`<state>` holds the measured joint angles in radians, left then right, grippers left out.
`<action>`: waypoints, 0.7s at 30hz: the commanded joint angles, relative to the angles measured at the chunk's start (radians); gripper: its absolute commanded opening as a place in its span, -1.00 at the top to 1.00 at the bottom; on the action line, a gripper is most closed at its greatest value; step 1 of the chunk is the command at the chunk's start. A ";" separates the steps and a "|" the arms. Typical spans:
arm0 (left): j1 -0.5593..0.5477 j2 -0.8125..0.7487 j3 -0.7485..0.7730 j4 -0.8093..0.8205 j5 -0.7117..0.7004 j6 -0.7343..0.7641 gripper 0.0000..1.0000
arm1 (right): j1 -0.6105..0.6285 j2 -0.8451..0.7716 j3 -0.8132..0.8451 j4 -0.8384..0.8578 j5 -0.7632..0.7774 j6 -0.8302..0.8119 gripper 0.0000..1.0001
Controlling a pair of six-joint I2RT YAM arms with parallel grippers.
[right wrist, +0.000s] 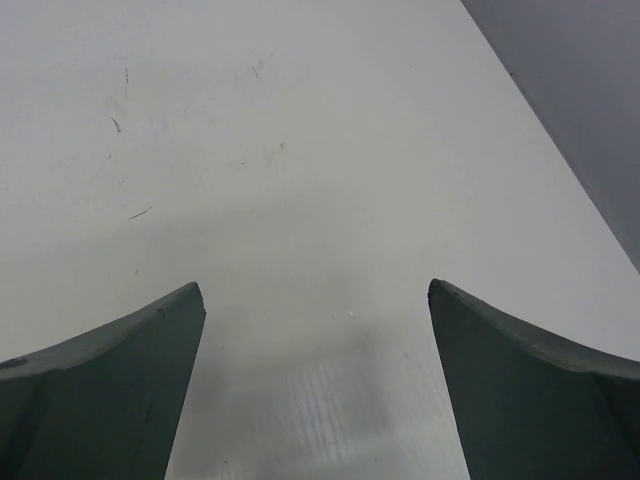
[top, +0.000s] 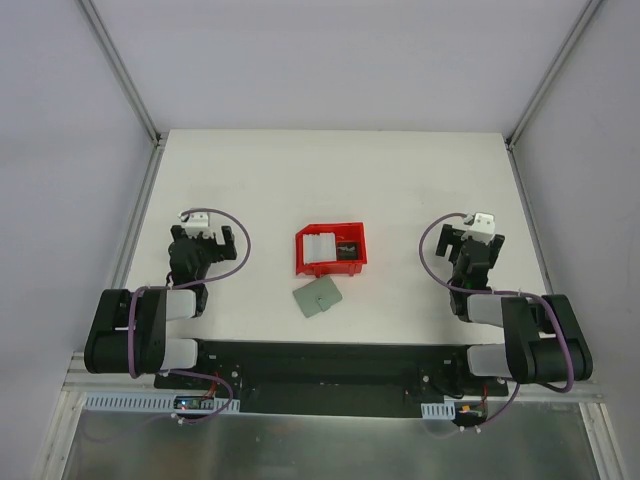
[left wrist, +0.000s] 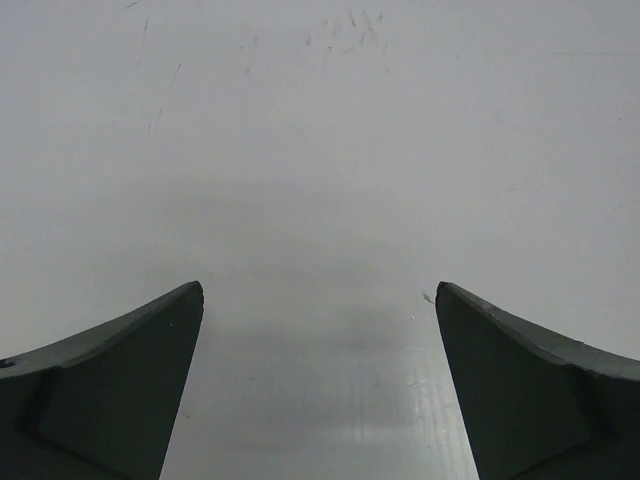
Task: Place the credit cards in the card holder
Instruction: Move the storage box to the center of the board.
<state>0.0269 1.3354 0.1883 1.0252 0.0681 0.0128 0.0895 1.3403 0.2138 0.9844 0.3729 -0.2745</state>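
Table (top: 400,180): white and flat, with pale panels on the left, far and right sides; it carries everything listed here.
Left arm (top: 150,325): base at the near-left edge, links folded back, wrist reaching forward over the left part of the table, well apart from the things at the centre.
Left jaws: spread wide and holding nothing. The left wrist view shows two dark tips with only bare, lightly scuffed table (left wrist: 320,150) between them.
Card holder (top: 318,298): grey-green, folded shut, lying flat and skewed on the table near the centre. It sits just beside the near-left corner of the red bin, on the side towards the arms. Cannot tell whether the two touch.
Red bin (top: 325,268): small open plastic tray near the table's centre, roughly midway between the two arms.
Credit cards (top: 320,246): inside the red bin, none in the card holder. Pale ones lie in the left half and a dark card (top: 347,249) in the right half. The count is too small to tell.
Right arm (top: 530,340): base at the near-right edge, folded like the left arm, wrist over the right part of the table, well apart from the bin.
Right jaws: spread wide and holding nothing. The right wrist view shows bare table (right wrist: 250,150) between the tips, with the table's right edge running along the upper right corner.
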 commanded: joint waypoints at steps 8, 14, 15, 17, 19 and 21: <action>-0.001 -0.007 0.026 0.019 -0.003 0.001 -0.98 | 0.018 -0.343 0.098 -0.409 0.026 0.015 -0.93; -0.002 -0.176 0.247 -0.550 -0.347 -0.177 -0.98 | 0.018 -0.460 0.075 -0.498 -0.002 0.079 -0.93; -0.002 -0.186 0.301 -0.677 -0.379 -0.210 -0.98 | 0.018 -0.473 0.079 -0.528 0.014 0.112 -0.93; -0.002 -0.193 0.379 -0.831 -0.412 -0.287 -0.98 | 0.019 -0.484 0.114 -0.631 0.044 0.173 -0.93; -0.001 -0.211 0.415 -0.902 -0.360 -0.333 -0.98 | 0.016 -0.483 0.174 -0.751 0.049 0.213 -0.93; -0.001 -0.249 0.410 -0.910 -0.274 -0.350 -0.98 | 0.018 -0.468 0.252 -0.864 0.038 0.267 -0.93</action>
<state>0.0273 1.1488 0.5774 0.3573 -0.2348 -0.2173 0.1028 0.8719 0.3145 0.3515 0.3885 -0.1379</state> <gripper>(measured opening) 0.991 0.961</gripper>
